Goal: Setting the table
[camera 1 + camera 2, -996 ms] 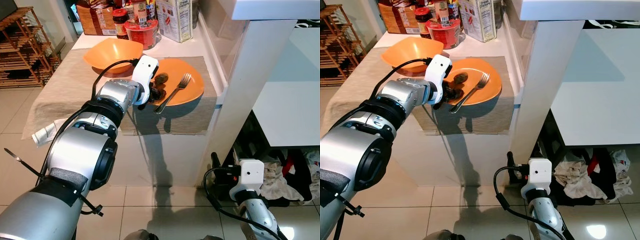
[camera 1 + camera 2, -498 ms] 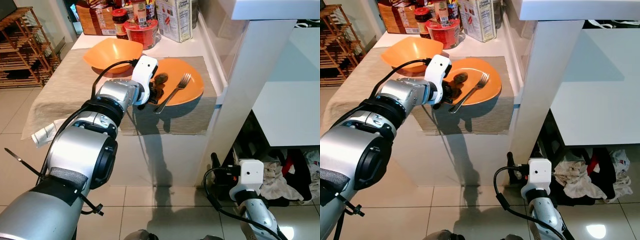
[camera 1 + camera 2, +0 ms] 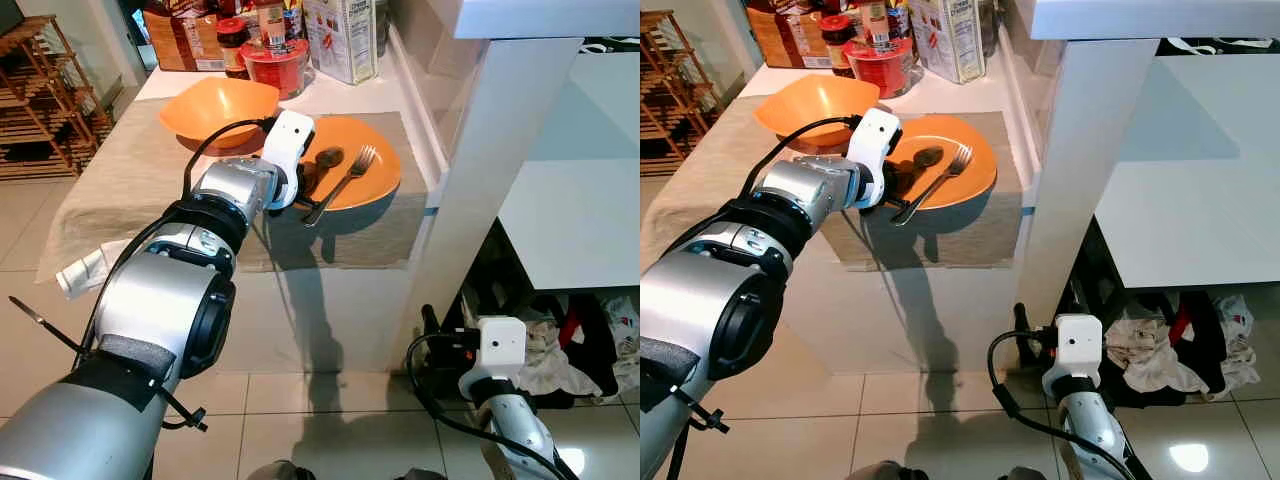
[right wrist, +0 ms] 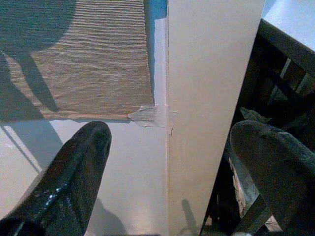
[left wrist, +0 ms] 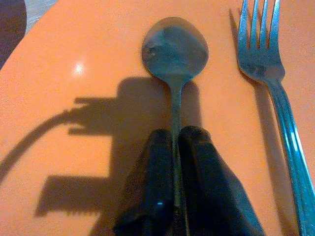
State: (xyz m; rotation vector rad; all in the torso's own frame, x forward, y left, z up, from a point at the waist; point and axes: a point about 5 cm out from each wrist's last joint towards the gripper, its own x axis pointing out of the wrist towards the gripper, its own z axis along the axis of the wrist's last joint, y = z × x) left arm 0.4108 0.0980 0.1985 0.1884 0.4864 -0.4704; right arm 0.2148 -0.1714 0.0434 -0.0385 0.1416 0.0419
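The left arm [image 3: 190, 270] reached forward and up over the table's near edge, its silver segments running from the shoulder to a white wrist [image 3: 285, 150]. The left gripper [image 5: 177, 142] lay low over the plate [image 5: 98, 59], its two black fingers [image 5: 152, 191] pressed together on the handle of a spoon [image 5: 174, 49]. The right arm [image 3: 515, 440] hung low beside the table's white leg [image 4: 211, 98], well below the tabletop. The right gripper [image 4: 170, 142] pointed at that leg with its fingers [image 4: 74, 172] spread wide apart, holding nothing.
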